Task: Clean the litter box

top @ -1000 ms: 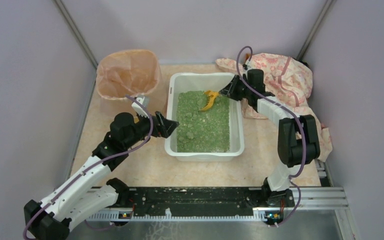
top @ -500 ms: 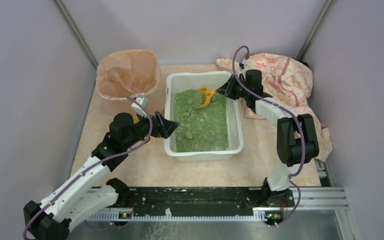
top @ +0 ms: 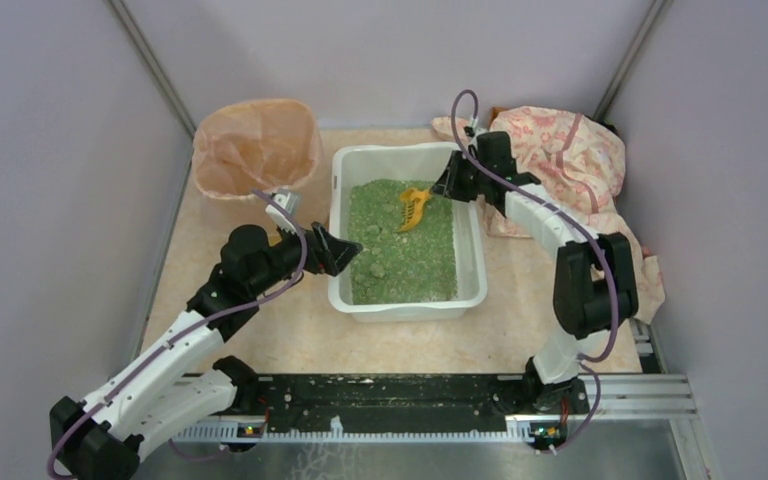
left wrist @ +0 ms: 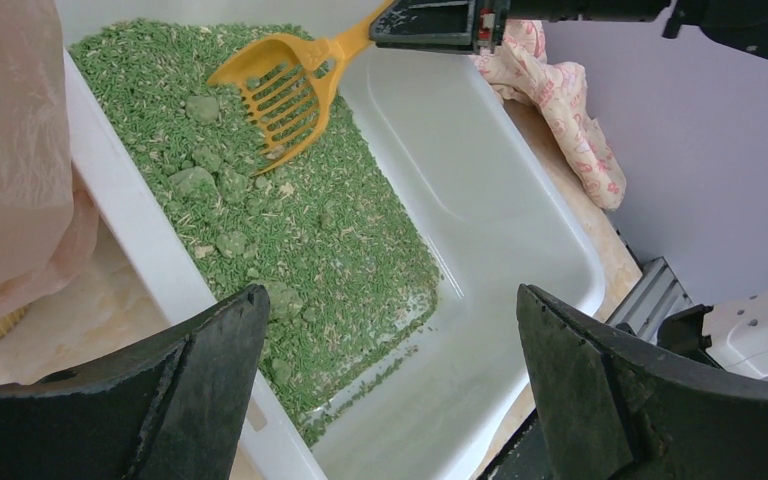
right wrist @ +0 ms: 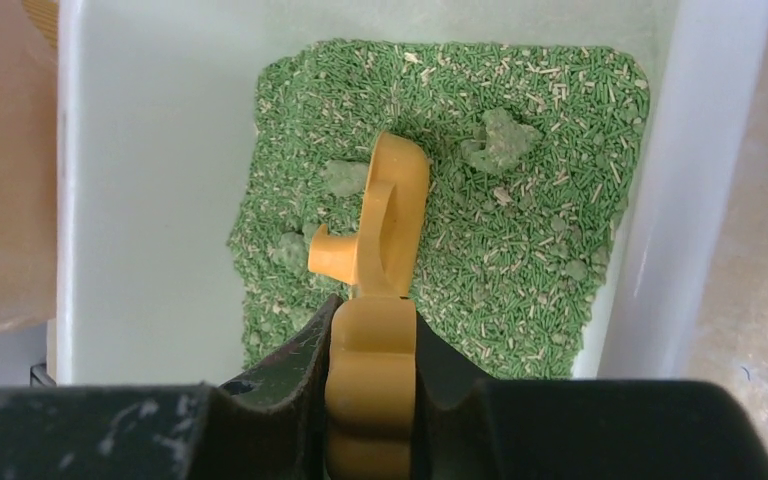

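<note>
Litter box (top: 405,310): mid-table between the arms, nudged slightly left | left gripper (top: 350,254): spread wide astride its left rim, holding nothing | right gripper (top: 443,186): clamped on scoop (top: 412,208) handle | scoop: lowered again, tines in far litter | clumps (left wrist: 200,182): unlifted, so sifting has barely begun

Bright, soft, even light throughout; shadows are faint. The white litter box (left wrist: 480,200) wall beyond the left end effector (left wrist: 390,300) nearly washes out. Nearest each wrist lens, dark fingers (left wrist: 190,400) and the scoop (right wrist: 385,230) handle in the right end effector (right wrist: 372,360) go soft; litter (right wrist: 520,260) ahead is sharp.
</note>
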Controlling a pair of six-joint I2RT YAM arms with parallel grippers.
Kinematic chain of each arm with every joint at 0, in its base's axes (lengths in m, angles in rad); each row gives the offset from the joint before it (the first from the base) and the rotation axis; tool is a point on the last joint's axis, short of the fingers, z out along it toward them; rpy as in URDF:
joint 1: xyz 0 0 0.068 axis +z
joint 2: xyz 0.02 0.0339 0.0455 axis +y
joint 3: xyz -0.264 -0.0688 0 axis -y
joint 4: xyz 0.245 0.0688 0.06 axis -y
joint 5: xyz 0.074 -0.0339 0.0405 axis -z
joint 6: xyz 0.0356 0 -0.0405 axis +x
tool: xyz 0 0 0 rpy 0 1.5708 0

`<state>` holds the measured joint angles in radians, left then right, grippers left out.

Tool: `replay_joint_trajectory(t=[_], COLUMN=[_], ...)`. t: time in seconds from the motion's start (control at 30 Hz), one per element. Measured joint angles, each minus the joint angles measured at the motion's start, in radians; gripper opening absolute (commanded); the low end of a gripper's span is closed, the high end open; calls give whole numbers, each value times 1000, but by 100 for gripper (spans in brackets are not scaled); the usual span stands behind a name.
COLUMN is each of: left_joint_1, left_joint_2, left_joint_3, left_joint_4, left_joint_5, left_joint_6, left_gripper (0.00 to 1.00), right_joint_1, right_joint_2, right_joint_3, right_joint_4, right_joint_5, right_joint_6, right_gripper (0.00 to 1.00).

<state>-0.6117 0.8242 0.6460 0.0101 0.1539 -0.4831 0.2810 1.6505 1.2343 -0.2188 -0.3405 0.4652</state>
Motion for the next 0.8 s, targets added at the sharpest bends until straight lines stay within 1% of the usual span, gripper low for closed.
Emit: replay_joint_trajectory(t=[0.17, 0.43, 0.57, 0.8], left_joint_1=[0, 0, 0, 0], left_joint_2=[-10, -50, -47, -42], left_joint_3=[-2, -14, -18, -19], left_joint_4=[1, -3, -3, -3], left_joint_5=[3, -10, -10, -9], left_joint_6=[1, 5, 4, 4], left_gripper=[99, 99, 99, 99], right_joint_1=[18, 55, 68, 66], right_joint_2=[96, 166, 185, 186], right_joint_3=[54, 54, 17, -53], right_joint_4=[27, 148, 240, 338], right_joint_5=[-17, -75, -126, -192], right_joint_6=[21, 86, 141, 218], right_gripper=[0, 0, 0, 0])
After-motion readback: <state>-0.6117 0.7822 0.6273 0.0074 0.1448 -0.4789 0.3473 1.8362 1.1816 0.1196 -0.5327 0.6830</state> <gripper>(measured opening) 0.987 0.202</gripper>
